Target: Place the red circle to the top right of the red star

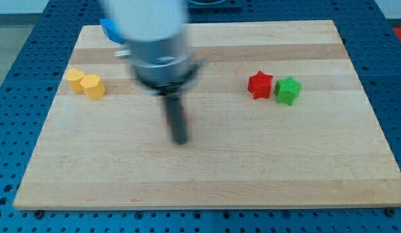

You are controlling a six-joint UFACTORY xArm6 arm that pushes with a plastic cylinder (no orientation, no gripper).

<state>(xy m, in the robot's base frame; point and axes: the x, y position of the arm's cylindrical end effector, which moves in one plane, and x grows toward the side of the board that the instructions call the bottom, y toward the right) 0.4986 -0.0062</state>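
The red star (260, 85) lies right of the board's middle, touching a green star (287, 90) on its right. My rod comes down blurred at the board's centre-left, and my tip (180, 140) is far to the left of and below the red star. Only thin slivers of red (186, 117), probably the red circle, show at the rod's left and right edges some way above the tip. The rest of it is hidden behind the rod.
Two yellow blocks (85, 83) sit touching near the board's left edge. A blue block (111, 30) at the top left is partly hidden by the arm's blurred body (155, 45). The wooden board (206, 175) lies on a blue perforated table.
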